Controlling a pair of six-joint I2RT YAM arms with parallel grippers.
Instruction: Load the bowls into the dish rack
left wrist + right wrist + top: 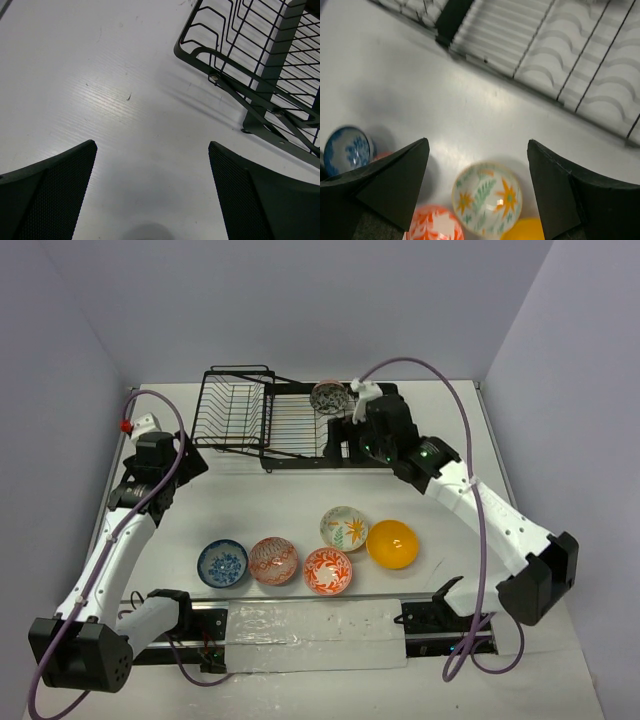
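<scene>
The left arm (110, 550) and right arm (490, 515), bolted at either end of the black base rail (200, 620), are white shells with black joints. A purple cable (440, 370) loops off the right arm far from the rail; a second cable (165, 410) trails the left. Green lights (372, 448) dot the right wrist; a red spot (126, 425), possibly a cap, marks the left. The left tool (152, 144) and right tool (477, 141) have black wedge fingers, the left's finely dimpled.

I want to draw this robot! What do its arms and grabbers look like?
The left arm and right arm are white tubes with chunky black joints. A purple cable loops along each. The right arm shows small green lights. The left gripper and right gripper have black wedge-shaped fingers; the left's look dotted like mesh.
</scene>
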